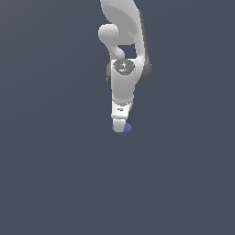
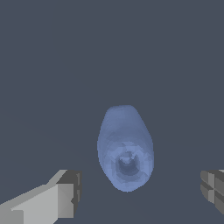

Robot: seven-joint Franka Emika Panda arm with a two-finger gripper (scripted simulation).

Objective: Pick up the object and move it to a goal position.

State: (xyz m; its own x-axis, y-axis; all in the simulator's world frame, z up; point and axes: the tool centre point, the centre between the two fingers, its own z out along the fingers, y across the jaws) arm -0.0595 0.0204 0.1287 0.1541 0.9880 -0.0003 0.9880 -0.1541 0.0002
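The object (image 2: pixel 125 146) is a small blue rounded lump with a round hollow in its top, lying on the flat grey ground. In the wrist view it sits between my two fingertips, with a clear gap on each side. My gripper (image 2: pixel 142 192) is open, its fingers (image 2: pixel 65 194) apart and touching nothing. In the exterior view the white arm comes down from above and the gripper (image 1: pixel 120 125) hangs right over the object (image 1: pixel 123 130), which peeks out blue beneath the fingers and is mostly hidden by them.
Plain dark grey ground (image 1: pixel 55 174) fills the view all around, with no other objects or edges showing. No marker for a goal position is visible.
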